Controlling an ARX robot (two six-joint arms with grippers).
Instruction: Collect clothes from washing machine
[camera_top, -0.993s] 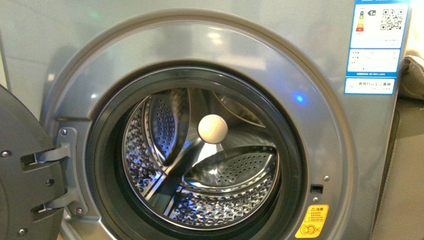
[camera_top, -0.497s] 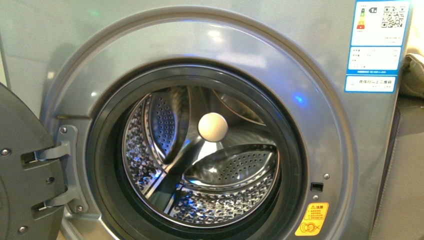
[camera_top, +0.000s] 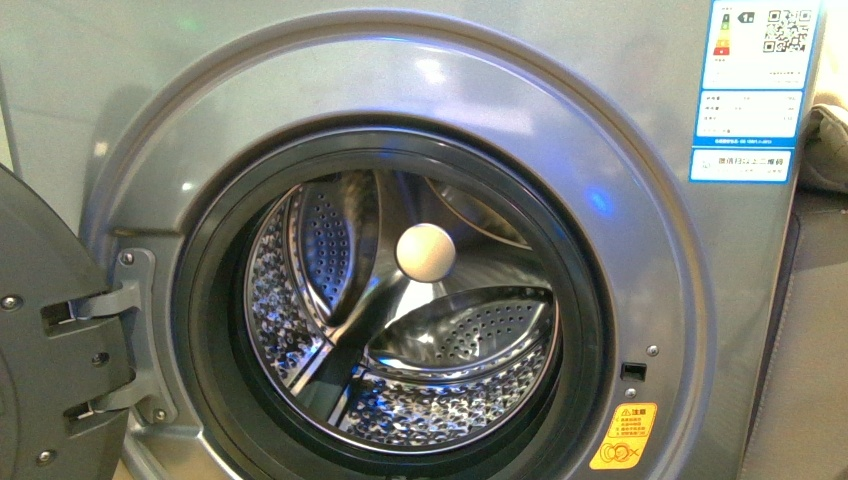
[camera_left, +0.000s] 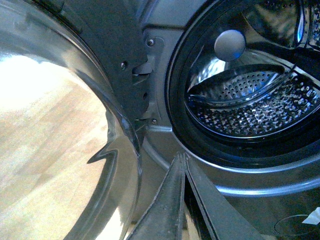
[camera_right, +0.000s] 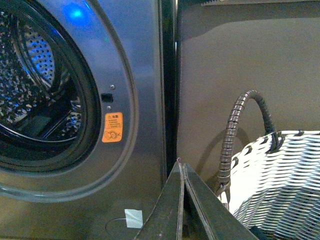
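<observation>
The door (camera_top: 50, 350) hangs open left of the washing machine (camera_top: 600, 120), basket (camera_right: 280, 185) right.

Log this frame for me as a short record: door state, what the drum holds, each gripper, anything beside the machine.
washing machine: front loader, round opening uncovered
door: swung open on its hinge side
drum: no clothes visible in any view
left gripper: jaws closed, empty, below the opening
right gripper: jaws closed, empty, outside the machine
basket: white woven, dark handle, beside the machine
sticker: yellow, lower front panel

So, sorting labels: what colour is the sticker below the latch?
Orange-yellow sticker, clearest in the right wrist view.
</observation>
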